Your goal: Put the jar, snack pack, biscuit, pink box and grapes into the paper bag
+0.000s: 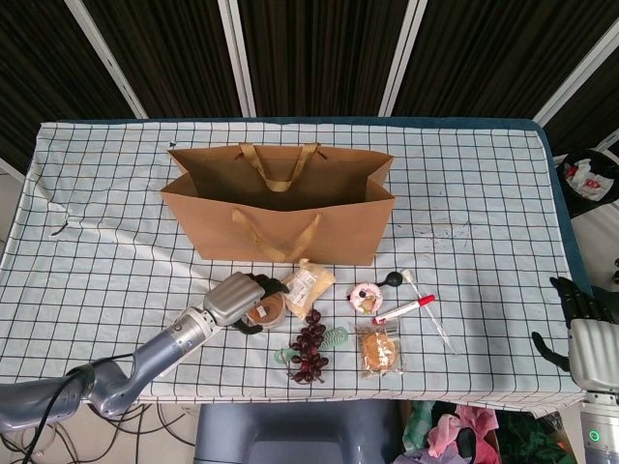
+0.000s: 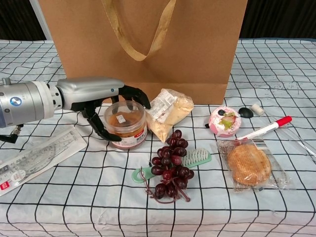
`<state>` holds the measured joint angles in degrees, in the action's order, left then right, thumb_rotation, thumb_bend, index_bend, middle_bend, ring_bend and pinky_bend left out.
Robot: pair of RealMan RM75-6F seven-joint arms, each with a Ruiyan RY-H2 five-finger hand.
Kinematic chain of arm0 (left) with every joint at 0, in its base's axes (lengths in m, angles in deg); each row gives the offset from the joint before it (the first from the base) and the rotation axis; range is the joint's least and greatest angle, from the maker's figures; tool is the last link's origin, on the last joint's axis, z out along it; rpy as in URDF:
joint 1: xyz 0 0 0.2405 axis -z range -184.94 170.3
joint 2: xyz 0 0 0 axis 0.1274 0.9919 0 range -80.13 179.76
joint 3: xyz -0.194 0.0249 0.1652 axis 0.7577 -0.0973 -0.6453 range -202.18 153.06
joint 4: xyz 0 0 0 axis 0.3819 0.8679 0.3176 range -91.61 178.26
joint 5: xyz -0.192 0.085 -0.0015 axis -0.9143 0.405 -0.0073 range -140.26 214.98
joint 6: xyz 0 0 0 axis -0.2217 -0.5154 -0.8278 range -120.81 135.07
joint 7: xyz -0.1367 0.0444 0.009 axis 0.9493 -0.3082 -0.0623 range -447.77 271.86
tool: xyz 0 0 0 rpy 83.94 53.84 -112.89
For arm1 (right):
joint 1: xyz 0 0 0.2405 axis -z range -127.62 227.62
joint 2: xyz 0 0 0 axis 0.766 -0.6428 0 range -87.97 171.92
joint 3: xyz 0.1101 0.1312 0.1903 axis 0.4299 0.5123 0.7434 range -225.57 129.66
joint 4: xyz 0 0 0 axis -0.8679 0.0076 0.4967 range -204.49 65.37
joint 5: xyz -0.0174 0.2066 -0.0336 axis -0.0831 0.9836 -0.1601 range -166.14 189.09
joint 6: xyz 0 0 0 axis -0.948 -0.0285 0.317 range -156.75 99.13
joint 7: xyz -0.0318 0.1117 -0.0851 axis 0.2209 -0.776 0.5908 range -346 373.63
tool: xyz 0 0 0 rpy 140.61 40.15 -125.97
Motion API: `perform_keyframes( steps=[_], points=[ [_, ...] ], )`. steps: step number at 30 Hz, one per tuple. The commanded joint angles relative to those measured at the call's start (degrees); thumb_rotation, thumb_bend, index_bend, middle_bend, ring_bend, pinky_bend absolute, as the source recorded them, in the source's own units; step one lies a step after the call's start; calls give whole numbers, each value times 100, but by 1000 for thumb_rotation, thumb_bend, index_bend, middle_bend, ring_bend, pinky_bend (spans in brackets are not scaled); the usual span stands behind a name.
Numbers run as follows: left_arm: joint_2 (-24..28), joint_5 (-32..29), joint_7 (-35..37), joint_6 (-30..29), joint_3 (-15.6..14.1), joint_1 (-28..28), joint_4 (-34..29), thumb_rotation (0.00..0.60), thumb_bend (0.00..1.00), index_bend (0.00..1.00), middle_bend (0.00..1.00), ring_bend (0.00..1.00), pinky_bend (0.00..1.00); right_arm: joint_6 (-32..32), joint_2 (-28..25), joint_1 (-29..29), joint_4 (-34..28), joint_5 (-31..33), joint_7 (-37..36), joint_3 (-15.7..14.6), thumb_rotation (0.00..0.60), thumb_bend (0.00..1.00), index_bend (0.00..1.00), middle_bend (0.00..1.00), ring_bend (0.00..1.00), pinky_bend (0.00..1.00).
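My left hand point(image 2: 94, 91) wraps around the clear jar point(image 2: 127, 123) with brown contents, thumb at its front left and fingers curled behind its lid; the jar tilts slightly. In the head view the left hand point(image 1: 235, 296) covers part of the jar point(image 1: 265, 310). The snack pack point(image 2: 168, 111) lies just right of the jar, the dark grapes point(image 2: 170, 168) in front. The round pink box point(image 2: 224, 121) and the wrapped biscuit point(image 2: 249, 164) lie further right. The brown paper bag point(image 1: 280, 217) stands open behind them. My right hand point(image 1: 583, 324) hangs open off the table's right edge.
A green comb point(image 2: 197, 158) lies under the grapes. A red-capped pen point(image 2: 266, 129), a black pebble point(image 2: 245, 112) and a thin clear stick lie near the pink box. A packaged ruler set point(image 2: 34, 158) lies at the front left.
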<state>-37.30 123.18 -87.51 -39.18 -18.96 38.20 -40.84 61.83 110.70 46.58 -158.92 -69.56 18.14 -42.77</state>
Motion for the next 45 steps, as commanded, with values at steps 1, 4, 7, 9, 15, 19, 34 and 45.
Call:
perform_keyframes(
  steps=[1,4,7,9,15,19,34,45],
  points=[
    [140,157,123,-332,40,-74,-142,600,275,257,385,320,434,31,-4,21,-18,19,0,28,600,195,134,123,199,218],
    [373,352,173,-728,64,-176,-387,600,275,257,385,320,434,75,-19,51,-41,36,-15,66,600,197,134,124,199,218],
    [595,500,204,-1042,98,-262,-623,600,275,258,385,320,434,91,-28,65,-48,41,-23,86,600,197,135,123,199,217],
    [814,641,280,-1324,130,-343,-871,600,275,258,384,320,433,89,-31,73,-48,53,-29,99,600,198,135,123,199,218],
    [1500,823,667,-1575,189,-395,-1537,600,273,257,384,320,434,57,-16,74,-40,74,-22,130,600,199,134,123,199,218],
    [1815,850,608,-1836,435,-391,-1797,600,274,257,383,320,434,46,-5,74,-38,77,-5,148,600,199,134,123,199,218],
    [2298,-75,583,-2503,1815,-140,-2348,600,273,273,374,320,444,77,-43,126,-133,147,63,240,600,200,135,123,199,218],
    [1796,-1139,295,-1864,2175,549,-1283,600,263,282,363,320,445,-31,-11,111,-93,172,134,236,600,200,134,123,199,218]
  ],
)
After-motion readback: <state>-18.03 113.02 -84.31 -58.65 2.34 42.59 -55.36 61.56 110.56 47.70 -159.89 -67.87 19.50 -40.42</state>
